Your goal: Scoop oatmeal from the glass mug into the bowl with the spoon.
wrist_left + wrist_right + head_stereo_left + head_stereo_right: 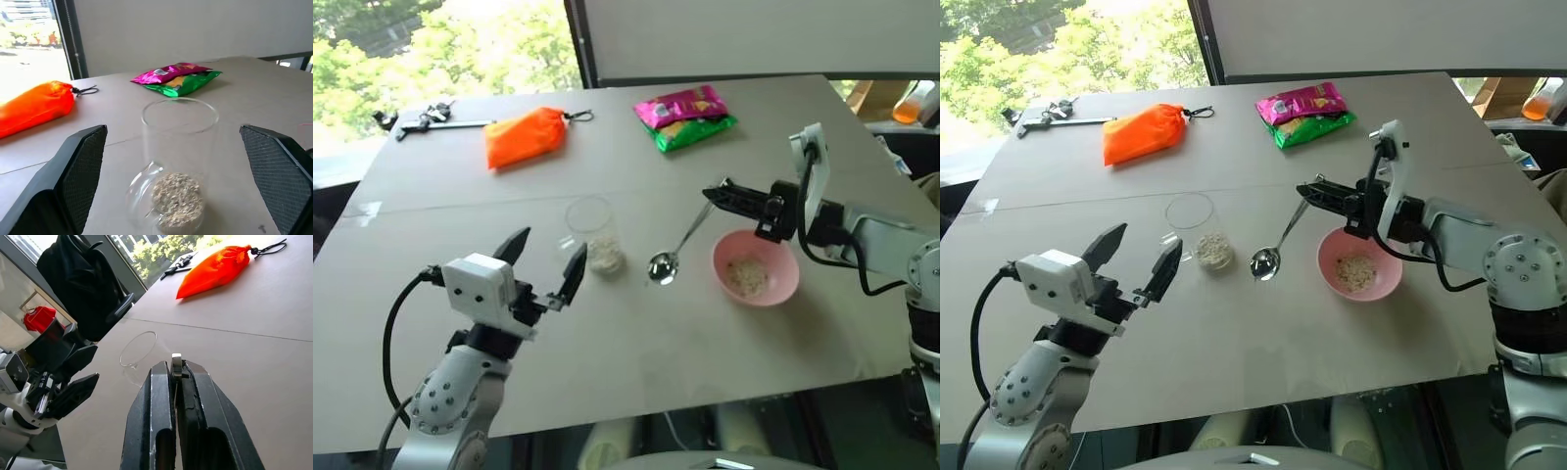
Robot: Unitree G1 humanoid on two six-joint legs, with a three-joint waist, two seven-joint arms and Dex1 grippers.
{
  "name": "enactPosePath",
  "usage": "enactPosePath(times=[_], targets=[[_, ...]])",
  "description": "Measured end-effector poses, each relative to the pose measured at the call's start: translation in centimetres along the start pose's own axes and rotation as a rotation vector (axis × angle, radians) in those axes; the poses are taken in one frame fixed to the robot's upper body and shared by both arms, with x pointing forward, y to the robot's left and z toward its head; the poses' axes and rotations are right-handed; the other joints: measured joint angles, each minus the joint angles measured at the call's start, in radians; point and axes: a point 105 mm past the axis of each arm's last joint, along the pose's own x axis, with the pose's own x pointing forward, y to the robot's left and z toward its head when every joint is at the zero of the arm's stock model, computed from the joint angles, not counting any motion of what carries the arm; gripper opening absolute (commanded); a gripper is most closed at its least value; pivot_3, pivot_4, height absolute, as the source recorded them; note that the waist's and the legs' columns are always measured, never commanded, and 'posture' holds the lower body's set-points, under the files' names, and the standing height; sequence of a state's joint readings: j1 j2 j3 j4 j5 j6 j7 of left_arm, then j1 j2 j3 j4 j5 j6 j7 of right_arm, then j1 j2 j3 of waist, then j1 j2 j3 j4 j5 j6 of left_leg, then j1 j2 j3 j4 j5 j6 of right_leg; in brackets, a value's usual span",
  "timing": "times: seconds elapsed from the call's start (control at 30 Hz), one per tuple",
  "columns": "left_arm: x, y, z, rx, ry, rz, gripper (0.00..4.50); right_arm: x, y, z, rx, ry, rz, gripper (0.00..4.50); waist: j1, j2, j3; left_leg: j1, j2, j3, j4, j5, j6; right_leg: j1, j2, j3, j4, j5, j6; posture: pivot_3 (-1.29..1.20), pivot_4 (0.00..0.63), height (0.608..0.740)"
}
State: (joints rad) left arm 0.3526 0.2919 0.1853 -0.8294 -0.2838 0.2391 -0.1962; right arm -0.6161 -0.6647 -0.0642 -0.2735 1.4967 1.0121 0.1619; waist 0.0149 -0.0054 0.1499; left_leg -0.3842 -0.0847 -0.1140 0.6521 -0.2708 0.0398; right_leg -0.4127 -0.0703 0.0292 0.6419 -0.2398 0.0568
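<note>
You have a smooth, matte grey-beige table (636, 343) under you, with a faint seam running across it. Just left of the head view's centre stands the glass mug (594, 235), a clear, thin-walled cylinder with a low heap of dry, pale, flaky oatmeal (605, 257) at its bottom. To its right, the slim shiny metal spoon (677, 245) slants down, its oval bowl empty and low over the table beside the round pink bowl (755, 267), which is smooth like plastic and holds a thin scatter of flakes.

Your right gripper (720, 193), right of centre, is clamped tight on the tip of the spoon's handle (the wrist view shows the metal end pinched between the two black fingers). Your left gripper (546, 262), in the lower left, is spread wide and holds nothing; its ribbed black pads (80, 166) are still short of the mug, which stands ahead of them.

Along the top of the frame lie a crinkly orange drawstring pouch (525, 136), a glossy pink-and-green snack bag (685, 117), and a grey metal tool with black parts (429, 119).
</note>
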Motion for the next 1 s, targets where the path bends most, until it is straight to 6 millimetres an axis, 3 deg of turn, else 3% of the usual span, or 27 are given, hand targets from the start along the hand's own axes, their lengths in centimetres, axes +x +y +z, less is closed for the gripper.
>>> enactPosePath(times=[0.17,0.53,0.67,0.7,0.8,0.93,1.0], targets=[[-0.7,1.5,-3.6,0.111,0.103,0.138,4.48,-0.2,-1.0,1.7,-0.057,-0.018,-0.034,0.0,0.0,0.0,0.0,-0.001,0.0,-0.001,0.0,0.0,0.0,-0.001,0.0,0.0,0.0,0.0,0.0,0.0,0.15,0.74],[2.5,2.2,-6.1,0.091,0.073,0.124,4.48,-0.1,-1.1,2.2,-0.076,-0.047,-0.057,0.0,0.0,0.0,0.0,-0.002,0.0,-0.001,0.0,0.0,0.0,-0.002,0.0,-0.001,0.0,0.0,0.0,0.0,0.15,0.74],[3.2,1.9,-6.5,0.084,0.059,0.097,2.68,-0.4,-0.9,2.6,-0.09,-0.065,-0.074,0.0,-0.001,0.0,0.0,-0.003,0.0,-0.001,0.0,0.0,0.0,-0.002,0.0,-0.001,0.0,0.0,0.0,0.0,0.15,0.74],[3.3,1.9,-6.5,0.083,0.058,0.091,2.42,-0.5,-0.9,2.7,-0.095,-0.07,-0.079,0.0,-0.001,0.0,0.0,-0.003,0.0,-0.001,0.0,0.0,0.0,-0.002,0.0,0.0,0.0,0.0,0.0,0.0,0.15,0.74],[3.6,1.6,-6.8,0.081,0.062,0.072,2.42,-0.6,-0.9,2.6,-0.099,-0.071,-0.086,0.0,0.0,0.0,0.0,-0.003,0.0,-0.002,0.0,0.0,0.0,-0.002,0.0,0.0,0.001,0.0,0.0,0.0,0.15,0.74],[4.2,1.0,-6.9,0.074,0.055,0.043,1.27,-0.7,-1.0,2.3,-0.098,-0.066,-0.102,0.0,-0.001,0.0,0.0,-0.003,0.0,-0.002,0.0,0.0,0.0,-0.002,0.0,0.0,0.001,0.0,0.0,0.0,0.15,0.74],[4.2,0.9,-7.0,0.072,0.059,0.039,1.27,-0.7,-1.0,2.3,-0.097,-0.067,-0.104,0.0,-0.002,0.0,0.0,-0.002,0.0,-0.001,0.0,0.0,0.0,-0.002,0.0,0.0,0.001,0.0,0.0,0.0,0.15,0.74]])
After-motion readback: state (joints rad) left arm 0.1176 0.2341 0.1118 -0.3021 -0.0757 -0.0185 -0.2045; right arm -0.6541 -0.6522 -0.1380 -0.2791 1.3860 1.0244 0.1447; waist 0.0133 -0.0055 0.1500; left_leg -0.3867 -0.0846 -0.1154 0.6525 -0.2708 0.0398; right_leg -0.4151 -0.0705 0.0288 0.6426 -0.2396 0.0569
